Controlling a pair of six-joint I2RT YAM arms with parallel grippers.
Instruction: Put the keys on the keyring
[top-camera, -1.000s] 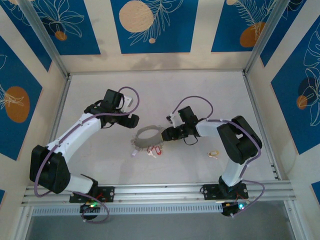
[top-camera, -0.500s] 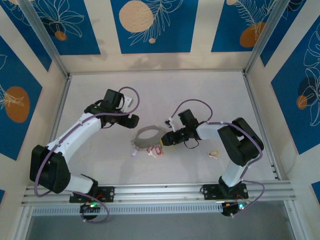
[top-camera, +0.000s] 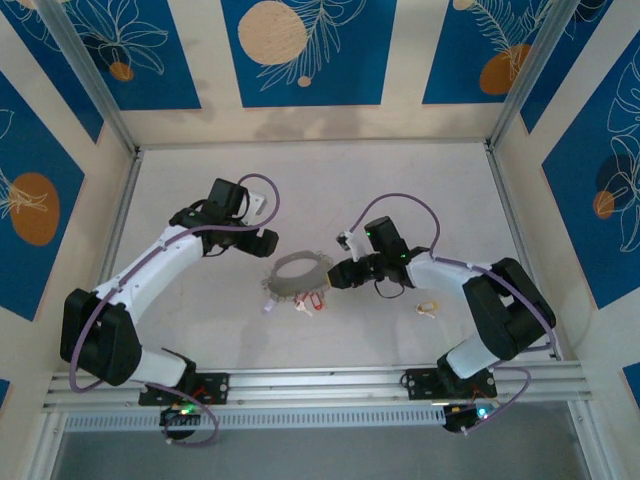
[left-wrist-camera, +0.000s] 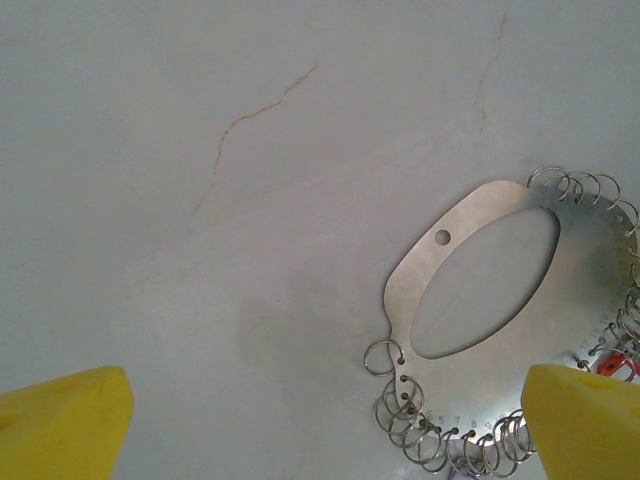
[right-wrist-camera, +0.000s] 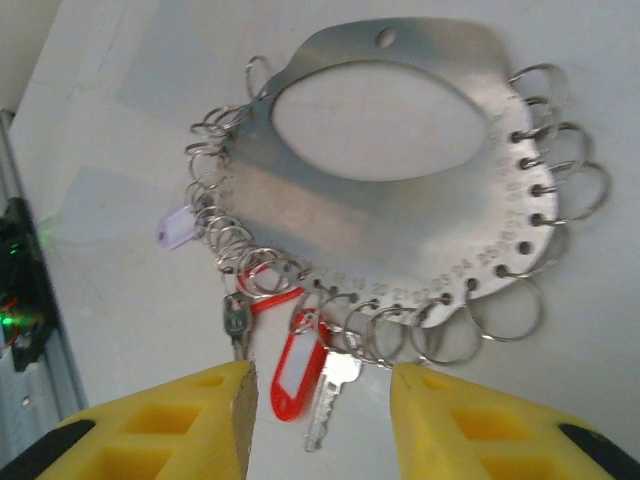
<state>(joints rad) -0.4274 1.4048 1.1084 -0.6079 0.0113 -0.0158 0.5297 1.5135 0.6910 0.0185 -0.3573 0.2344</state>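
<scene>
The keyring (top-camera: 298, 272) is a flat grey metal plate with an oval hole and many small split rings along its edge, lying on the table. A silver key (right-wrist-camera: 335, 385) with a red tag (right-wrist-camera: 296, 372), a dark key (right-wrist-camera: 237, 320) and a purple tag (right-wrist-camera: 176, 227) hang from its rings. Another key with a pale yellow tag (top-camera: 428, 307) lies loose to the right. My right gripper (right-wrist-camera: 320, 400) is open just short of the red-tagged key, touching nothing. My left gripper (left-wrist-camera: 320, 420) stands wide open above the plate's (left-wrist-camera: 590, 290) far left edge.
The white table (top-camera: 400, 180) is walled by a metal frame, with a rail (top-camera: 320, 380) along the near edge. The loose yellow-tagged key lies close under the right arm's forearm (top-camera: 440, 270).
The right arm has swung its elbow out to the right and the gripper has drawn slightly back along the keyring's near right edge. The left arm and the keyring have not moved.
</scene>
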